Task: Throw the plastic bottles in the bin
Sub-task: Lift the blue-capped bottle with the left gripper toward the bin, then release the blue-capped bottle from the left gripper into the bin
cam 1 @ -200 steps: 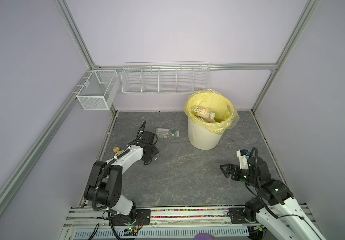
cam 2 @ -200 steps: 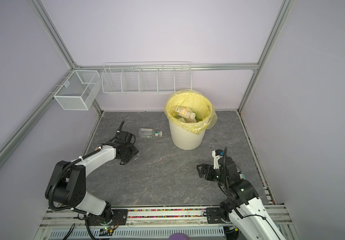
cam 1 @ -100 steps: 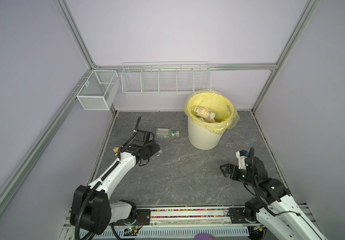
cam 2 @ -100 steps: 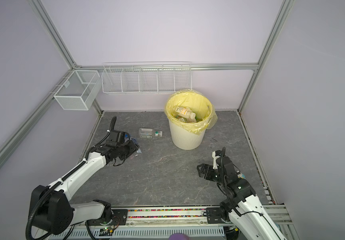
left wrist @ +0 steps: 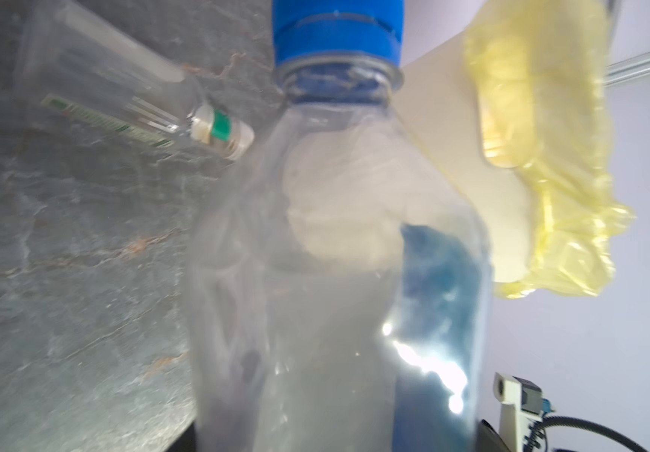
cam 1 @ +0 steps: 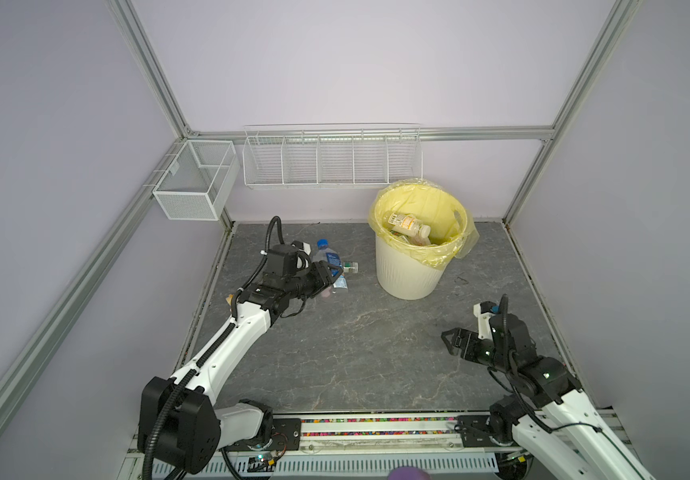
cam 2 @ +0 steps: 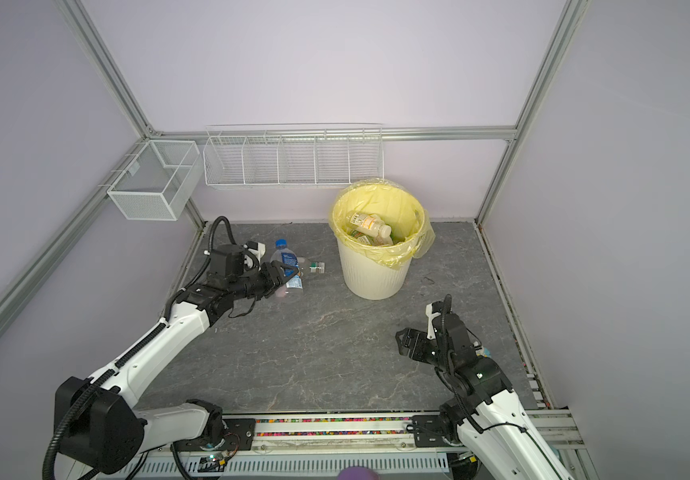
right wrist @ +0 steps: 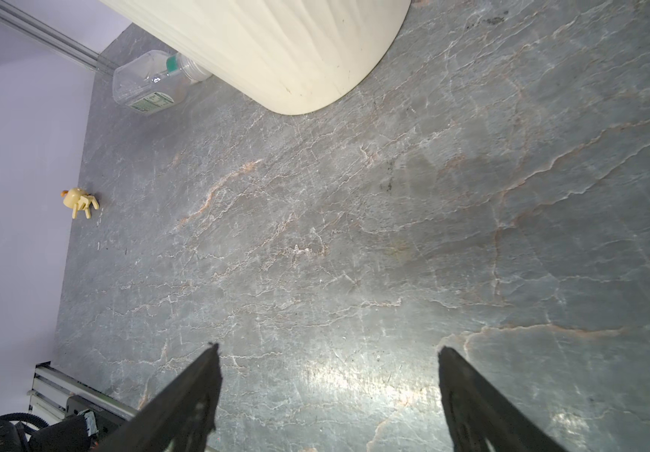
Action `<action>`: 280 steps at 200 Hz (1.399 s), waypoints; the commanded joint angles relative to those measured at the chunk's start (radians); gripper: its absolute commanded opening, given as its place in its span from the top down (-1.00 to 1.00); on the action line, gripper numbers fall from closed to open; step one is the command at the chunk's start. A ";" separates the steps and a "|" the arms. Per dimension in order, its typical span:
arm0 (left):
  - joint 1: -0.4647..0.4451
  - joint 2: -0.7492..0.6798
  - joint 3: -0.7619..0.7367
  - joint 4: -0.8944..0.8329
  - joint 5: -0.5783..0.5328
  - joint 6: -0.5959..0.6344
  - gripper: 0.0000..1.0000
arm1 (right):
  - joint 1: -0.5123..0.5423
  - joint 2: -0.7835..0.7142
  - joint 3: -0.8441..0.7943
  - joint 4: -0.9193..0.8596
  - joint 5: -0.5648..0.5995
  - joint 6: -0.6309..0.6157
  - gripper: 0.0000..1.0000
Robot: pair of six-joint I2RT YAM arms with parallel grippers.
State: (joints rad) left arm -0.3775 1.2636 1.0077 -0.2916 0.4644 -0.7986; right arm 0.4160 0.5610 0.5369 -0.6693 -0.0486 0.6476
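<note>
Where the bin (cam 1: 407, 270) stands right of centre in both top views, near the back of the tabletop (cam 1: 355, 353), you have a yellow bag (cam 1: 465, 239) folded over its rim and several bottles inside. The top bottle (cam 1: 409, 224) lies slanted, white-capped, with a white and orange label. Green-labelled plastic shows beneath it.

Your left arm stretches from its base at the lower left diagonally up to left of centre. The left tool (cam 1: 330, 273) is clamped across the blue label of the blue-capped bottle (cam 1: 321, 254), whose cap points toward the back wall. In the left wrist view that bottle (left wrist: 335, 274) fills most of the frame. It is lifted clear of the tabletop.

Just beside it, between the left tool and the bin, the green-banded bottle (cam 1: 349, 267) lies on its side on the tabletop; the right wrist view shows it (right wrist: 151, 84) close to the bin's base.

Your right arm sits folded low at the lower right. The right tool (cam 1: 451, 340) points left with its fingers (right wrist: 198, 387) spread wide, only bare tabletop between them. A small yellow toy (right wrist: 78, 201) lies at the tabletop's left edge.
</note>
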 commanded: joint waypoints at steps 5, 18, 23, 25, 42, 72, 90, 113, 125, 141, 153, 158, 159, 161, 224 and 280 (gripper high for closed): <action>-0.010 0.005 0.079 0.033 0.055 0.000 -0.13 | 0.006 -0.003 0.035 -0.023 0.014 0.005 -0.76; -0.010 0.000 0.088 0.002 0.037 -0.007 -0.13 | 0.005 -0.001 0.038 -0.026 0.019 0.003 -0.76; -0.009 -0.003 0.090 -0.017 0.019 -0.007 -0.13 | 0.005 0.000 0.041 -0.027 0.019 0.004 -0.76; -0.010 -0.004 0.091 -0.026 0.013 -0.007 -0.13 | 0.005 0.000 0.041 -0.027 0.019 0.004 -0.76; -0.010 -0.014 0.096 -0.084 -0.015 -0.007 -0.13 | 0.005 0.003 0.050 -0.030 0.018 0.003 -0.76; -0.024 0.020 0.168 -0.135 0.024 -0.023 -0.15 | 0.006 0.007 0.063 -0.044 0.026 -0.002 -0.75; -0.074 0.076 0.298 -0.226 -0.022 0.003 -0.15 | 0.005 0.008 0.067 -0.042 0.026 0.000 -0.76; -0.134 0.183 0.484 -0.266 -0.055 -0.002 -0.16 | 0.006 0.004 0.074 -0.050 0.026 -0.001 -0.76; -0.160 0.265 0.611 -0.291 -0.061 -0.014 -0.16 | 0.005 0.000 0.076 -0.057 0.030 -0.002 -0.76; -0.204 0.410 0.812 -0.282 -0.003 -0.006 -0.30 | 0.006 -0.008 0.077 -0.069 0.035 -0.002 -0.75; -0.228 0.531 0.974 -0.291 0.022 -0.045 -0.31 | 0.006 -0.017 0.079 -0.078 0.033 -0.002 -0.76; -0.242 0.590 1.055 -0.292 0.030 -0.055 -0.31 | 0.006 -0.021 0.080 -0.082 0.032 -0.001 -0.76; -0.245 0.601 1.073 -0.293 0.031 -0.056 -0.32 | 0.006 -0.022 0.079 -0.083 0.032 -0.002 -0.76; -0.250 0.626 1.104 -0.296 0.033 -0.057 -0.33 | 0.006 -0.024 0.080 -0.084 0.031 -0.002 -0.76; -0.251 1.085 1.902 -0.517 0.065 -0.146 -0.99 | 0.005 -0.076 0.103 -0.124 0.038 0.007 -0.75; -0.148 0.594 1.263 -0.353 -0.030 -0.069 -1.00 | 0.006 -0.065 0.110 -0.113 0.041 0.006 -0.76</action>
State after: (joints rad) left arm -0.5591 2.0155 2.2951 -0.6724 0.4866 -0.9222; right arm 0.4160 0.4911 0.6266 -0.7773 -0.0158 0.6476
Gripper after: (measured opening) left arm 0.997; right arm 0.878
